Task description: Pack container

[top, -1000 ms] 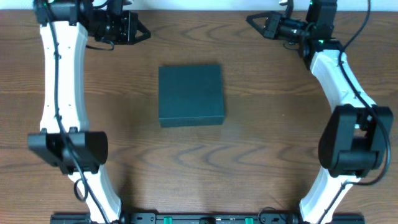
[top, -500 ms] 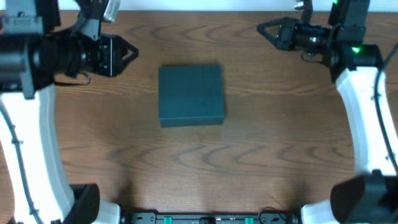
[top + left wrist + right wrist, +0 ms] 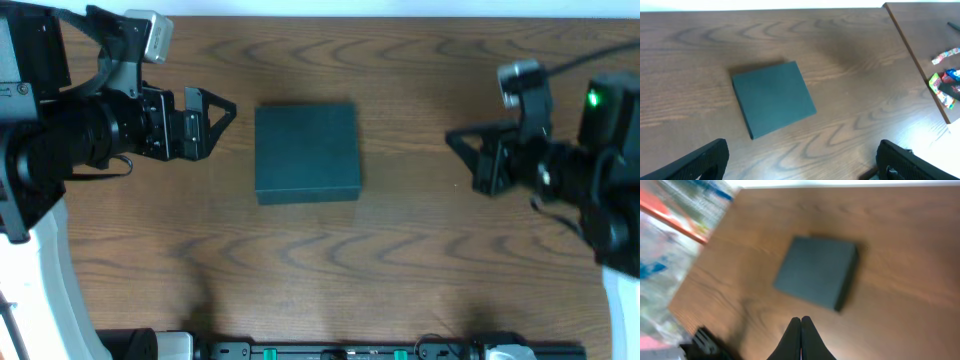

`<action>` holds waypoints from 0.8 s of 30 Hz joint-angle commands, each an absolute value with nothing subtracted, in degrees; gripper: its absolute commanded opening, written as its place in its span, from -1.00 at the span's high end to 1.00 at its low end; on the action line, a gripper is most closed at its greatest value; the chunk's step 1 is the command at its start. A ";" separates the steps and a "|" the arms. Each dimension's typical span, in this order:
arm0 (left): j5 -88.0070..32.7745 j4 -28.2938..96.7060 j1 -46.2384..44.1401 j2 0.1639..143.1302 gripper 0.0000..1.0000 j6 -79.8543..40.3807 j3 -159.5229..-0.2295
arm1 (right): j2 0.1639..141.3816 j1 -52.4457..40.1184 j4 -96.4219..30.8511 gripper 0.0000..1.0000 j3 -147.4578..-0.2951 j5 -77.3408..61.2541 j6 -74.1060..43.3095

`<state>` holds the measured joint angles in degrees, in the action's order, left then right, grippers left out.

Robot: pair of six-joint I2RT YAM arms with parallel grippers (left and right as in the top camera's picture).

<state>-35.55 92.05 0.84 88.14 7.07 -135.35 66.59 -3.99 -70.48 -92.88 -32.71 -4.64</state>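
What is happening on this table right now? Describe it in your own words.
Two robot arms flank a dark container lying closed in the middle of the wooden table. Neither arm holds anything. The left gripper is open beside the container, and the right gripper is shut and apart from it. Nothing has been packed yet.

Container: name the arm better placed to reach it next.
Left, probably. The left gripper stands open just beside the container; the right gripper is shut and sits farther from it.
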 commanded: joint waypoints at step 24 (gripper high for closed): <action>-35.35 93.36 0.71 88.05 -0.90 6.20 -136.18 | 33.21 -4.25 -94.39 -0.99 -77.03 -22.04 -18.63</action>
